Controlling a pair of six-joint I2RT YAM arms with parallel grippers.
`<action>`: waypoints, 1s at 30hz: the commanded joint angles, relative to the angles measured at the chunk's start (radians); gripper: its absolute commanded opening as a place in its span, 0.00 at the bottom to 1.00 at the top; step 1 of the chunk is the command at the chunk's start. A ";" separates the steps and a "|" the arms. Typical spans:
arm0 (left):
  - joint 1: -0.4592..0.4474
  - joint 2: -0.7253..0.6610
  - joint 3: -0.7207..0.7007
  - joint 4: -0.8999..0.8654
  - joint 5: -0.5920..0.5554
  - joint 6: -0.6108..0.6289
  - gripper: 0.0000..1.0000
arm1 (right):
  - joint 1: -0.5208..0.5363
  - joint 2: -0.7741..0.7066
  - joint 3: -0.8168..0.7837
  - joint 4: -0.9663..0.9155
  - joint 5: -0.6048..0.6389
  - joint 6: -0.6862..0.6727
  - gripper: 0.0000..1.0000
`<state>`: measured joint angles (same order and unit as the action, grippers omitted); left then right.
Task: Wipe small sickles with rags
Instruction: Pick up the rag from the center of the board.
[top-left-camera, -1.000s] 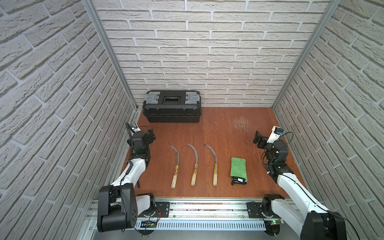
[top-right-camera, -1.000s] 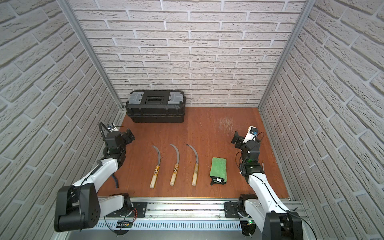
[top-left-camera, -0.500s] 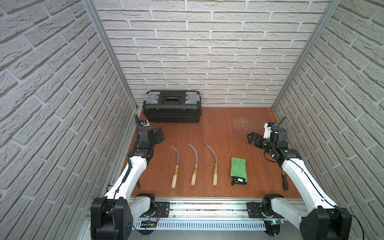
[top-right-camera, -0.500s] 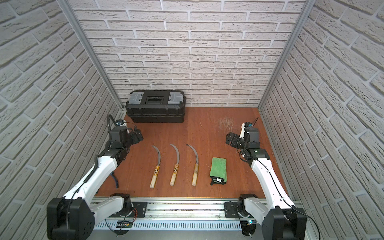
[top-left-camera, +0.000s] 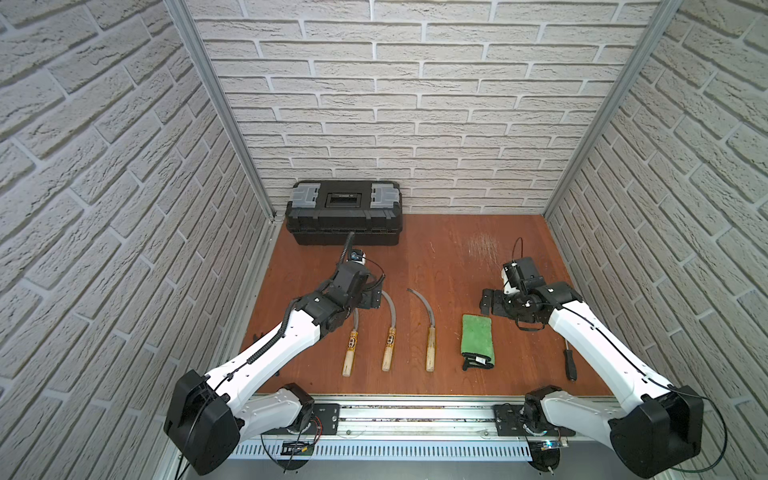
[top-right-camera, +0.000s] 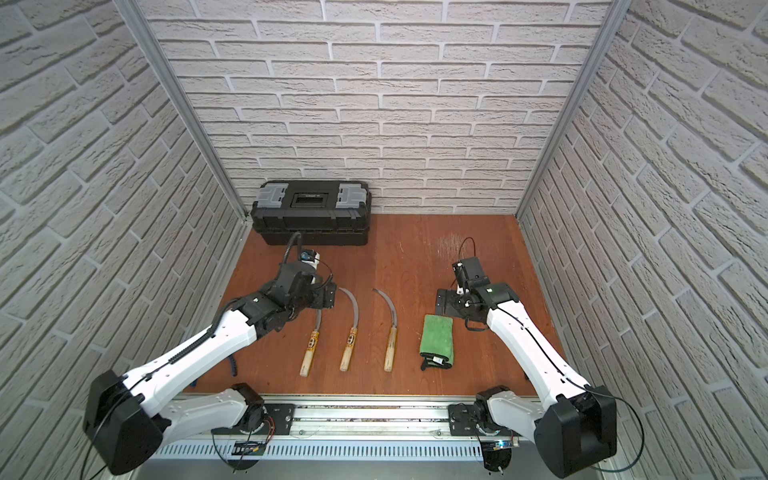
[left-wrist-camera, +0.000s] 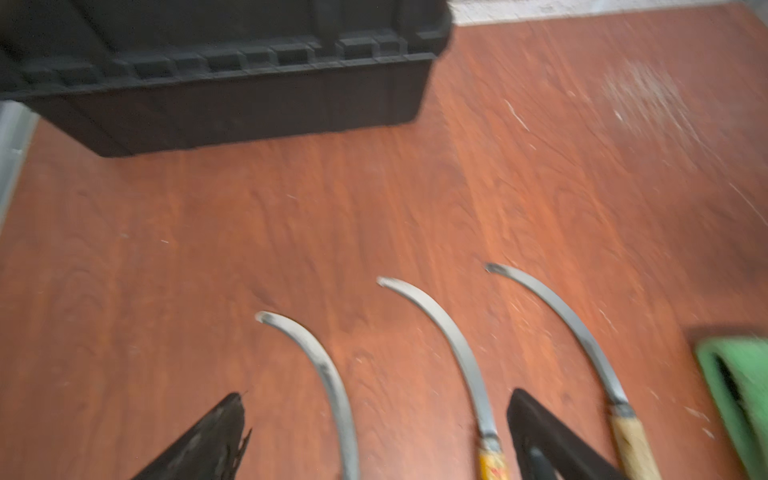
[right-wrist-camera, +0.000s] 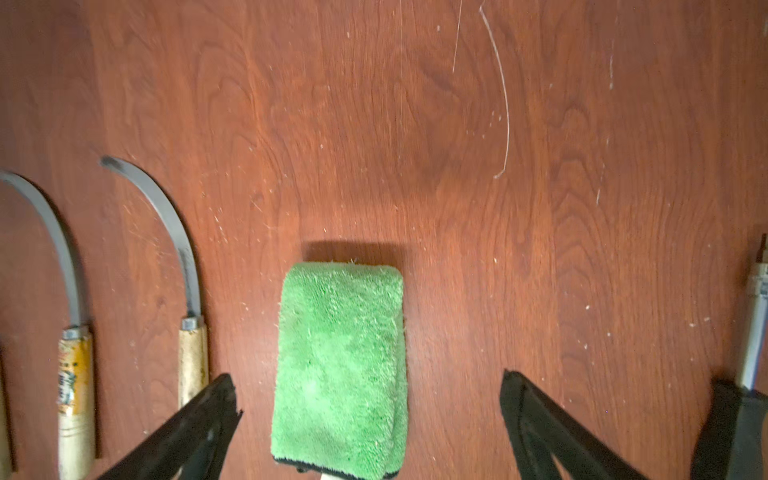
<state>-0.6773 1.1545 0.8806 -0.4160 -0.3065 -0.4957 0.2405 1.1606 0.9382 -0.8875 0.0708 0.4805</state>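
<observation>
You have three sickles lying flat on the reddish, wood-grain counter (top-left-camera: 436, 257), side by side and not touching. Each one has a thin, curved grey metal blade and a short handle of pale wood. The left sickle (top-left-camera: 349, 352) and the middle sickle (top-left-camera: 389, 332) carry a dark printed label on the handle; the handle of the right sickle (top-left-camera: 429, 332) is plain. Their long axes run from the near edge toward the back wall. The handles are at the near edge, the blades point to the wall, and each tip bends toward your left side.

Just to the right of them lies the cloth (top-left-camera: 478, 338), green and fluffy, folded to a long rectangle. Its long axis is parallel to the sickles, and a black strap is at its near end.

Your left end effector (top-left-camera: 371, 299) hangs over the blade of the left sickle with the jaws spread wide and nothing between them. In the left wrist view the blades look blurred. Your right end effector (top-left-camera: 490, 301) is above the far end of the cloth, also wide open and empty; in the right wrist view the cloth (right-wrist-camera: 340, 365) lies between the two black fingers (right-wrist-camera: 199, 424) without touching them.

A black plastic toolbox (top-left-camera: 344, 216) with grey latches stands closed against the back wall. A screwdriver (top-left-camera: 570, 361) with a black handle lies near the right wall.
</observation>
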 joint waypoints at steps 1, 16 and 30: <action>-0.078 0.016 0.008 -0.012 -0.044 -0.070 0.98 | 0.030 -0.020 -0.040 -0.035 0.045 0.052 1.00; -0.243 0.126 0.039 0.019 -0.065 -0.146 0.98 | 0.113 0.079 -0.105 0.054 -0.055 0.067 1.00; -0.257 0.127 0.015 0.042 -0.086 -0.168 0.98 | 0.130 0.148 -0.118 0.094 -0.143 0.126 1.00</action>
<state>-0.9298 1.2877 0.8974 -0.4026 -0.3588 -0.6334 0.3626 1.3190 0.8261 -0.7918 -0.0738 0.5789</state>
